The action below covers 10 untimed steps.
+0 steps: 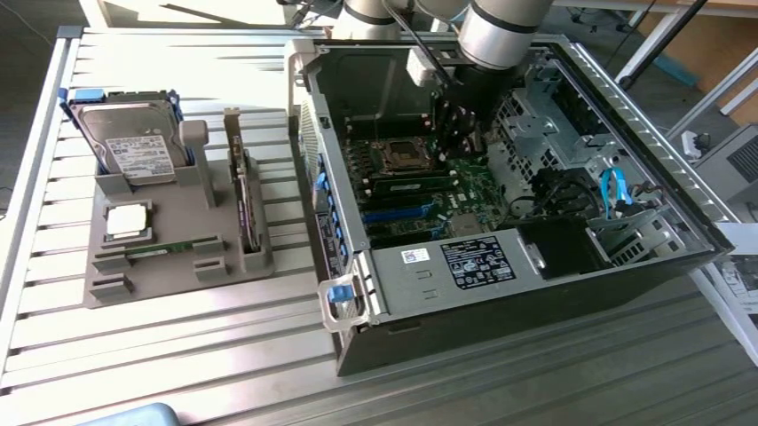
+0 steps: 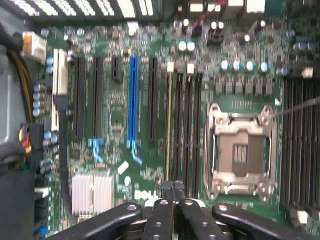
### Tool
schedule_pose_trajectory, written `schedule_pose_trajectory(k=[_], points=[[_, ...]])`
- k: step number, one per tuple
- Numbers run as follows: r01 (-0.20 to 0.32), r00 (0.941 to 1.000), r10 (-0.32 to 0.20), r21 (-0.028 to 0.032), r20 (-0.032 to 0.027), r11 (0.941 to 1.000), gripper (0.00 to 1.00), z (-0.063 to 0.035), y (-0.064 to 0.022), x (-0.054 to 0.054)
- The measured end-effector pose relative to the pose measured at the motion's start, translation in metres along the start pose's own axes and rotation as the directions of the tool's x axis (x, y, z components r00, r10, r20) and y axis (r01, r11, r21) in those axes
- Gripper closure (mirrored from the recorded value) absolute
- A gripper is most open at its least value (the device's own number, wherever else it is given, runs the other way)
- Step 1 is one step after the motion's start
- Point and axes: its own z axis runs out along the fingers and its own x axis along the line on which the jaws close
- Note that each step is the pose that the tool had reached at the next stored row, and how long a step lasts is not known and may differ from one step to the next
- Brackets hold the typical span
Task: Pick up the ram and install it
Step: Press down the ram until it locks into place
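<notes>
Wrist view puts your black fingers (image 2: 172, 192) pressed together, gripping nothing, above the green motherboard's memory slots (image 2: 186, 125). The thin green ram stick (image 1: 160, 249) lies in its grey holder tray (image 1: 119, 288), kept ready for pickup.

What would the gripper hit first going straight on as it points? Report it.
Probably the memory slots beside the processor socket: the gripper points down at them, though depth is unclear.

One arm, mine to drive: reaching steeply down from the exterior view's top, wrist lowest, its gripper (image 2: 173, 187) pointing downward with both black fingertips (image 2: 167, 192) pressed together, no gap between them, holding nothing I can see.
</notes>
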Motion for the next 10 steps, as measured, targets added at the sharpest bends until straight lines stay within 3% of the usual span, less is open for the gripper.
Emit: schedule_pose_trajectory(k=[1, 10], points=[[0.000, 1.0000, 0.000, -0.0002, -0.0013, 1.0000, 0.89, 0.0005, 0.0076, 0.000], [0.000, 1.0000, 0.000, -0.0001, -0.0041, 1.0000, 0.89, 0.0071, 0.0462, -0.001]])
